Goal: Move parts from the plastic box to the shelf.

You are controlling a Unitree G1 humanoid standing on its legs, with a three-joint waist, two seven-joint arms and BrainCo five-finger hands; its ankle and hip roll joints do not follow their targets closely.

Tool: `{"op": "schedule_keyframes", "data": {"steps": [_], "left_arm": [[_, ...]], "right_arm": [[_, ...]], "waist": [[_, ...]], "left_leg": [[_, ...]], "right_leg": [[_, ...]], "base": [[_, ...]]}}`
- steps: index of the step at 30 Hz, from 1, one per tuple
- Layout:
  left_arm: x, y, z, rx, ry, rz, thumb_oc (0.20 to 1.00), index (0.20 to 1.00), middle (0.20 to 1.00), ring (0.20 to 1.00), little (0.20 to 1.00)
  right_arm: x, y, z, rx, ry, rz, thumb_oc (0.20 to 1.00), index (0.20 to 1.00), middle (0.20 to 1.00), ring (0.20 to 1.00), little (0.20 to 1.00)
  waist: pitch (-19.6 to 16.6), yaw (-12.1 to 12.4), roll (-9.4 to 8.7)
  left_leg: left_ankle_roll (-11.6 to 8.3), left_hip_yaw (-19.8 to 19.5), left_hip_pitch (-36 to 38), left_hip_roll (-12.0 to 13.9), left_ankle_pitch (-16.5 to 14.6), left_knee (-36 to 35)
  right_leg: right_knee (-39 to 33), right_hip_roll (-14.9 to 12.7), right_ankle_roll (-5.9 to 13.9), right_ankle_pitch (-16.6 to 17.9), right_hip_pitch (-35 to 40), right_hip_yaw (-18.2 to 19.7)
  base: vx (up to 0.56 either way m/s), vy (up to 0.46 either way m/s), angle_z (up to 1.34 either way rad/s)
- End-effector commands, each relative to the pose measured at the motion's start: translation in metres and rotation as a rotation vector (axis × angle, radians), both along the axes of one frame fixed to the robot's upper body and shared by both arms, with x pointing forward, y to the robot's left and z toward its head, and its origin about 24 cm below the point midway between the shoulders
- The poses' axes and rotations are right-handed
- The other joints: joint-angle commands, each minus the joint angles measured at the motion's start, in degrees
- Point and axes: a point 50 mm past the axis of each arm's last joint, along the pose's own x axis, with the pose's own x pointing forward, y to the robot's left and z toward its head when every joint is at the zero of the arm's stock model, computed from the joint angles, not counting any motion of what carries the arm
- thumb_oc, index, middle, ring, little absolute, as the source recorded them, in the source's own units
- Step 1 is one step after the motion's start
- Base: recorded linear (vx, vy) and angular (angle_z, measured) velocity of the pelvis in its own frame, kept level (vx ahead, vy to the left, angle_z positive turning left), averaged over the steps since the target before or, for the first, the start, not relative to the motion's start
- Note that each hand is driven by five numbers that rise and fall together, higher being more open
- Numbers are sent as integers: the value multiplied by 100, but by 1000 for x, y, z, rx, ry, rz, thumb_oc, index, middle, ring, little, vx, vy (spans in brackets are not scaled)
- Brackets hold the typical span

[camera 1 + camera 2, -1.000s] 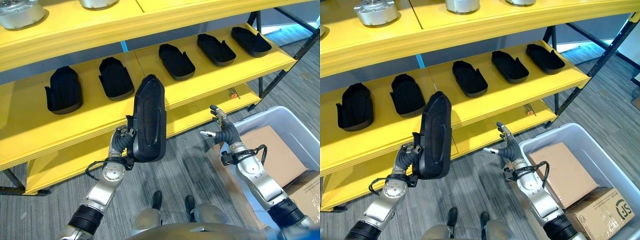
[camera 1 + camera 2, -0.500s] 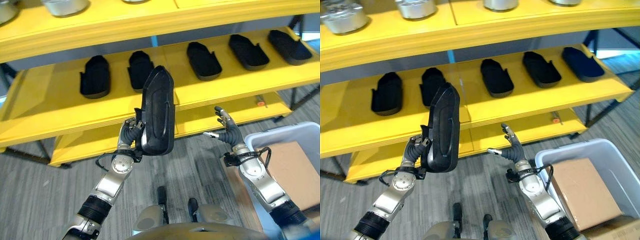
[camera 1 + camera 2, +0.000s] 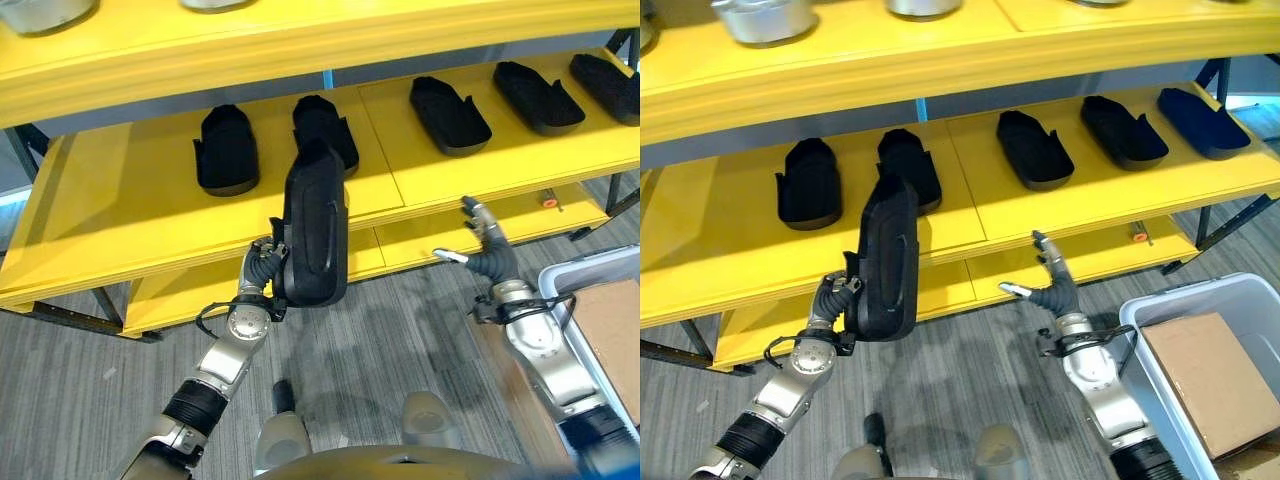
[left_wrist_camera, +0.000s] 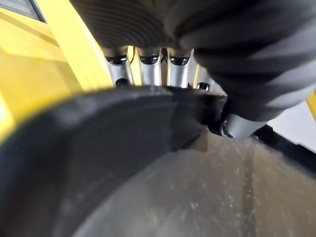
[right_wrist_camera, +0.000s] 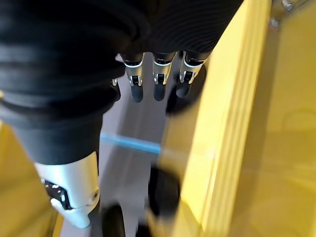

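My left hand (image 3: pixel 262 272) is shut on a long black moulded part (image 3: pixel 316 228), held upright in front of the middle shelf's edge; the part (image 4: pixel 98 148) looms close in the left wrist view, with the fingers (image 4: pixel 148 66) curled behind it. Several like black parts (image 3: pixel 227 150) lie in a row on the yellow middle shelf (image 3: pixel 120 200). My right hand (image 3: pixel 487 252) hovers open and empty at the right, fingers straight, near the lower shelf's front edge. The grey plastic box (image 3: pixel 1170 375) stands on the floor at the lower right.
A brown cardboard box (image 3: pixel 1215 375) sits inside the plastic box. Silver metal parts (image 3: pixel 765 15) stand on the top shelf. A small orange item (image 3: pixel 548 199) lies on the lower shelf. The left stretch of the middle shelf is bare. Grey floor lies below.
The camera has swung left, so the shelf and box shifted right in view. My left hand keeps hold of the black part, still at about the same height. The right hand stays open.
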Motion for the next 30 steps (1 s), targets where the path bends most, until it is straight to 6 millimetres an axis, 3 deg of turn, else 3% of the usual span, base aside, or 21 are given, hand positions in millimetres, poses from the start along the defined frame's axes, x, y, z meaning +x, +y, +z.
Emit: {"op": "schedule_keyframes", "data": {"steps": [1,5,9,14,18,21,22,24,25,26,27,29,30], "left_arm": [[7,0,31,-32,-157,-6,200,200,200,200,200],[6,5,34,-7,-163,27,200,200,200,200,200],[1,17,45,29,-215,68,200,200,200,200,200],[-1,21,52,40,-248,57,200,200,200,200,200],[-1,23,52,53,-242,54,200,200,200,200,200],[-3,27,50,58,-234,66,200,200,200,200,200],[-5,31,49,60,-233,87,200,200,200,200,200],[-7,34,48,63,-236,105,200,200,200,200,200],[-8,37,49,66,-242,115,200,200,200,200,200],[-7,38,49,64,-246,115,200,200,200,200,200],[-6,38,49,63,-247,114,200,200,200,200,200],[-1,30,47,36,-238,101,200,200,200,200,200],[-1,28,47,30,-237,98,200,200,200,200,200]], "right_arm": [[5,2,23,23,-105,32,1000,1000,1000,1000,1000],[4,13,22,43,-94,74,1000,1000,1000,1000,1000],[3,27,26,33,-107,141,1000,1000,1000,1000,1000],[8,33,35,18,-152,162,1000,1000,1000,1000,1000],[11,39,37,19,-162,180,1000,1000,1000,1000,1000],[12,44,38,14,-166,214,1000,1000,1000,1000,1000],[13,49,37,13,-162,235,1000,1000,1000,1000,1000],[14,53,36,16,-163,255,1000,1000,1000,1000,1000],[15,55,37,19,-168,267,1000,1000,1000,1000,1000],[15,55,35,13,-165,269,1000,1000,1000,1000,1000],[14,55,35,13,-164,268,1000,1000,1000,1000,1000],[13,50,33,-5,-148,247,1000,1000,1000,1000,1000],[13,49,32,-9,-145,241,1000,1000,1000,1000,1000]], "waist": [[-300,136,252],[-353,281,289],[-430,495,223],[-488,797,22],[-555,902,-43],[-630,1008,-66],[-660,1125,-59],[-661,1194,-53],[-668,1223,-47],[-677,1149,-65],[-677,1131,-67],[-740,909,-74],[-750,892,-83]], "left_leg": [[51,-64,271,487,-266,-237],[116,-112,514,210,-461,-334],[176,27,599,153,-554,-504],[363,97,426,-56,-780,-160],[548,159,467,-256,-929,-83],[710,276,592,-446,-1007,-197],[756,411,687,-506,-997,-349],[778,512,762,-525,-998,-458],[783,585,791,-517,-976,-534],[809,550,836,-574,-983,-595],[813,536,840,-585,-985,-597],[813,207,838,-780,-930,-640],[805,136,843,-831,-904,-677]], "right_leg": [[59,1211,-566,-170,-102,-345],[-225,973,-292,104,-68,-417],[-699,710,-53,367,34,-532],[-931,492,88,527,253,-687],[-894,405,183,734,288,-757],[-762,302,210,1048,215,-1027],[-709,207,220,1209,182,-1396],[-589,137,243,1367,110,-1602],[-536,194,245,1309,92,-1682],[-526,536,232,1113,39,-1389],[-536,601,228,1080,33,-1326],[-945,1337,-11,938,-119,-655],[-1158,1423,-67,923,-98,-669]], "base": [[181,309,4],[120,220,-12],[39,184,-31],[-10,225,-2],[38,213,7],[33,271,-14],[6,218,-50],[-7,175,-79],[16,165,-108],[29,106,-100],[68,93,-53],[132,115,28],[120,96,66]]}}
